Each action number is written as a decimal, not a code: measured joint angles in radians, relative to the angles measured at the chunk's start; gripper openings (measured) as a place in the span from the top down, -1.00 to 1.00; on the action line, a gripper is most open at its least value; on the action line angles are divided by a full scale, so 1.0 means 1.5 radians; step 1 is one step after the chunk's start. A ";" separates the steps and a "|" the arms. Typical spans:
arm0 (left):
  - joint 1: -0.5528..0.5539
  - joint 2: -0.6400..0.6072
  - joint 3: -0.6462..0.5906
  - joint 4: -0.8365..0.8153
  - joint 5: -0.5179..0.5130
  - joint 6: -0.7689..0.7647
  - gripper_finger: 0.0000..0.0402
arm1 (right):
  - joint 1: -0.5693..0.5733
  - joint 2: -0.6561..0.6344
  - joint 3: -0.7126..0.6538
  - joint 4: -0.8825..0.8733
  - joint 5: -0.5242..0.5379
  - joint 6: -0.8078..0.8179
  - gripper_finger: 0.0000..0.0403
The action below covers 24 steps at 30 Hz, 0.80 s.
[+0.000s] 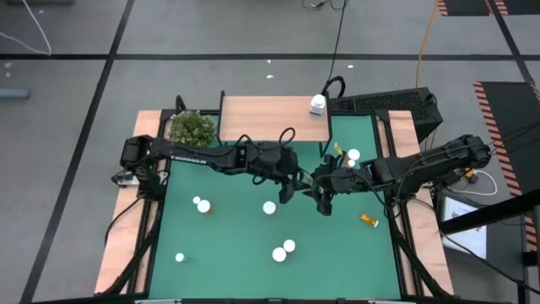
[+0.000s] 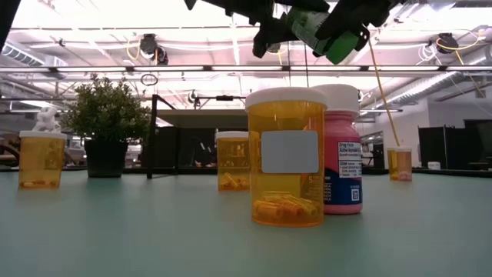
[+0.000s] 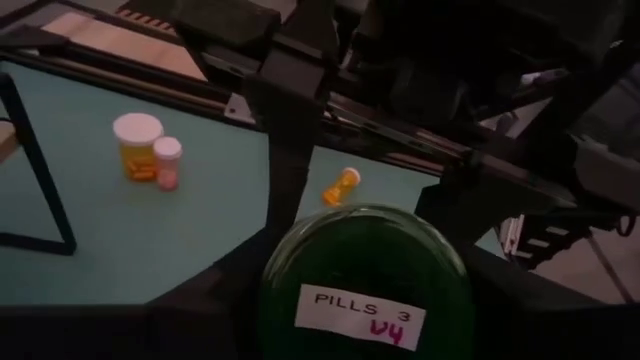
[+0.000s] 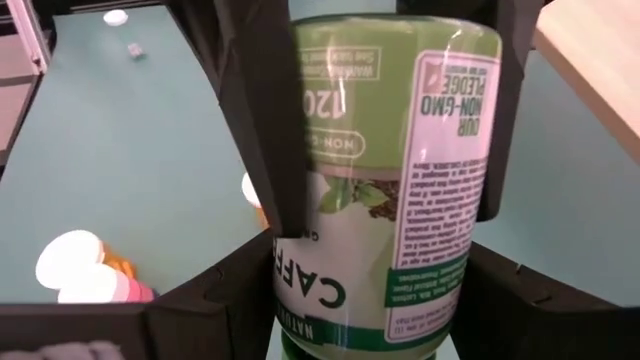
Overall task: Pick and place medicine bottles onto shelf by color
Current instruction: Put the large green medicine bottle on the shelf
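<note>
The bigger medicine bottle with the green label [image 4: 400,180] hangs high over the middle of the green mat, between my two grippers. My right gripper [image 1: 325,201] is shut on its body. My left gripper [image 1: 291,184] stands at its base end. The dark green base [image 3: 365,290], labelled "PILLS 3", faces the left wrist camera from close by. In the low view the bottle [image 2: 330,35] is tilted. The wooden shelf [image 1: 274,118] stands at the far edge, with a white bottle [image 1: 317,104] standing on its right end. My right gripper pinches the bottle's labelled body [image 4: 330,150] between its two fingers [image 4: 260,120], one on each side. The bottle's length runs along the fingers. It is lifted clear of the mat and tilted.
Small bottles stand scattered on the mat: two at the left [image 1: 202,205] [image 1: 179,257], one in the middle [image 1: 269,207], a pair near the front [image 1: 283,251], some at the far right [image 1: 352,156]. An orange one lies at the right [image 1: 368,219]. A plant [image 1: 192,128] stands left of the shelf.
</note>
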 joint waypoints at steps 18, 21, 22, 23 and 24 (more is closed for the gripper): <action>0.037 -0.064 0.001 0.102 -0.151 -0.048 -0.04 | 0.015 -0.242 -0.012 0.047 0.215 0.137 -0.45; 0.044 -0.078 0.001 0.130 -0.151 -0.055 -0.09 | 0.020 -0.312 -0.056 0.153 0.229 0.122 -0.45; 0.048 -0.081 0.001 0.139 -0.151 -0.064 -0.11 | 0.020 -0.332 -0.080 0.204 0.230 0.121 -0.45; 0.051 -0.085 0.001 0.146 -0.151 -0.072 -0.13 | 0.020 -0.350 -0.109 0.264 0.230 0.121 -0.45; 0.054 -0.088 0.000 0.155 -0.150 -0.078 -0.15 | 0.019 -0.366 -0.140 0.336 0.224 0.121 -0.45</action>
